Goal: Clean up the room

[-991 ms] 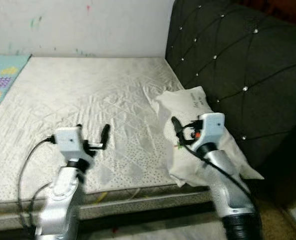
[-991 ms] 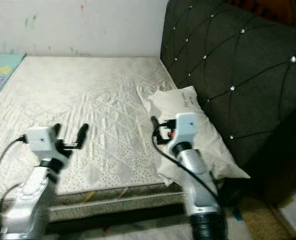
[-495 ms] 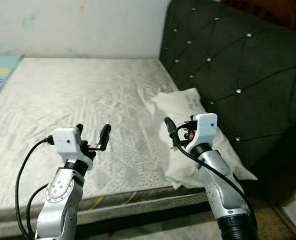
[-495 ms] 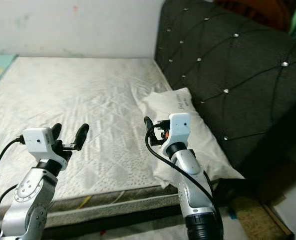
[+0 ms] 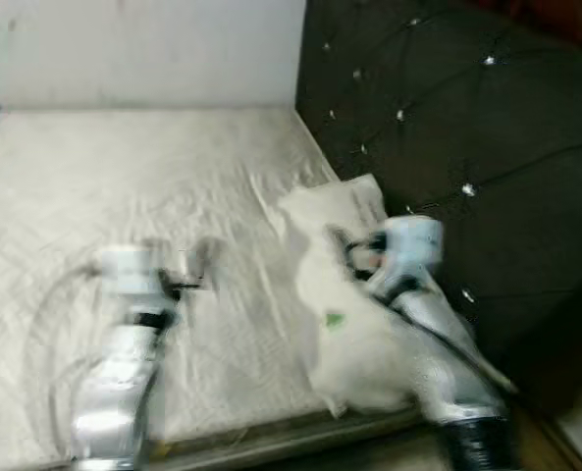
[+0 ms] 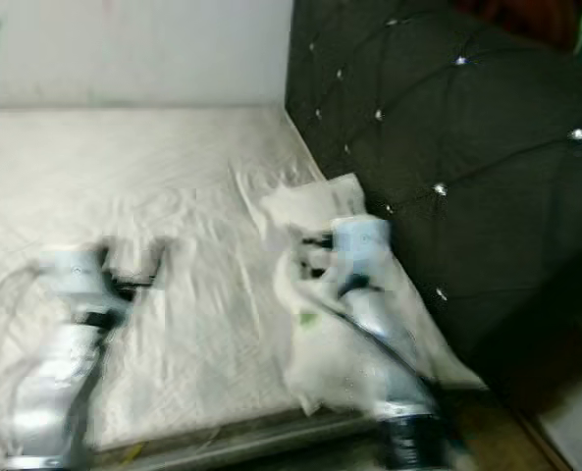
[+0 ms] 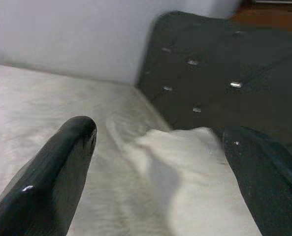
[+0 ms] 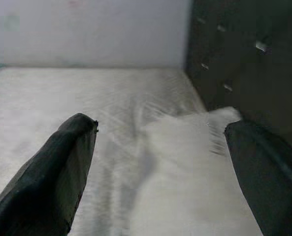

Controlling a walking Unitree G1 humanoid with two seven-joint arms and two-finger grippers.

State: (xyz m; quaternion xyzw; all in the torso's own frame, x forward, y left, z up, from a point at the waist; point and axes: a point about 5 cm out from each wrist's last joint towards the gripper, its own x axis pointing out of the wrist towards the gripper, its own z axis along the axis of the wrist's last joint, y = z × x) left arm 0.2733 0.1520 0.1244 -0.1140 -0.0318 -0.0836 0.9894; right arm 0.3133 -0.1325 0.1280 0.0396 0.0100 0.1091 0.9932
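Right claw (image 8: 160, 172) spread wide, a white pillow (image 8: 195, 167) just beyond it; left claw (image 7: 155, 182) wide above the mattress (image 5: 124, 177).

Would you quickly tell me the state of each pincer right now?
Left pincer: open, holding nothing.
Right pincer: open, holding nothing.

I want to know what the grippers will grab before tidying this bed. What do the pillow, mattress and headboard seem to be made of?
Pillow: soft off-white woven cloth, matte; it creases and sags, with some printing on it.
Mattress: pale quilted fabric, slightly sheeny; a stitched pattern and wrinkles show.
Headboard: dark padded upholstery, probably velvet or faux leather, tufted in diamonds with shiny studs.
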